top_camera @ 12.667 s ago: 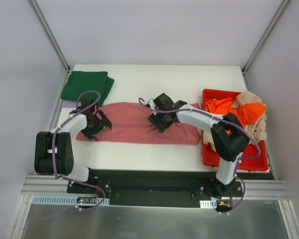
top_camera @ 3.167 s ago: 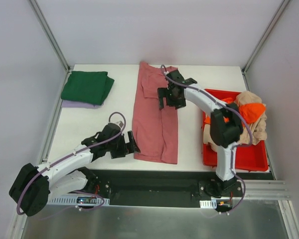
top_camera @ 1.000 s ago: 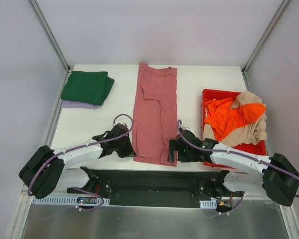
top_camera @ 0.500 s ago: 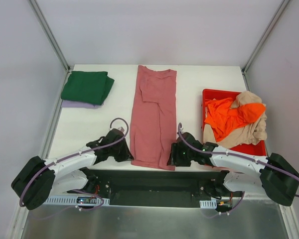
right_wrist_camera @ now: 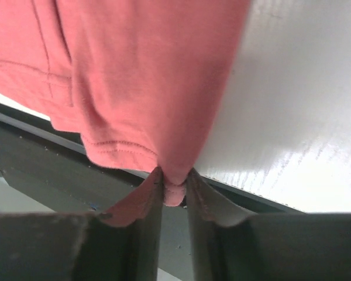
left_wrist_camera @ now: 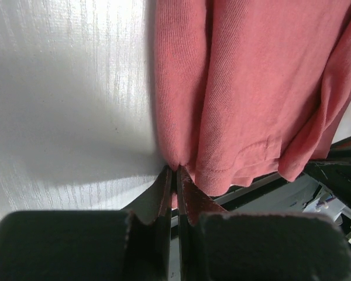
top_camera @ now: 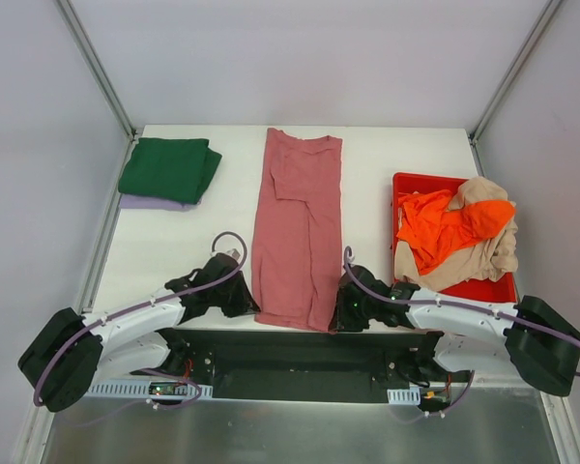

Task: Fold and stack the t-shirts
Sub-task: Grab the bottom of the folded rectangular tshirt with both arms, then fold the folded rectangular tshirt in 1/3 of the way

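A dusty rose-red t-shirt [top_camera: 298, 227] lies as a long strip from the table's back edge to its near edge, hem hanging slightly over the front. My left gripper [top_camera: 248, 307] is shut on the hem's left corner [left_wrist_camera: 176, 167]. At the hem's right corner [right_wrist_camera: 174, 186], my right gripper [top_camera: 336, 314] is pinched shut on the cloth. A folded dark green t-shirt [top_camera: 169, 169] sits on a pale lilac one [top_camera: 145, 203] at the back left. Orange [top_camera: 449, 222] and beige [top_camera: 488, 253] t-shirts are heaped in the bin.
The red plastic bin [top_camera: 483, 295] stands at the right side of the table. Both arms lie low along the near edge, over the black base rail [top_camera: 290, 353]. White walls and metal posts frame the table.
The right gripper has closed onto the shirt's near right corner. The shirt's near end has shifted slightly toward the front edge and left, with both grippers lower along that edge.
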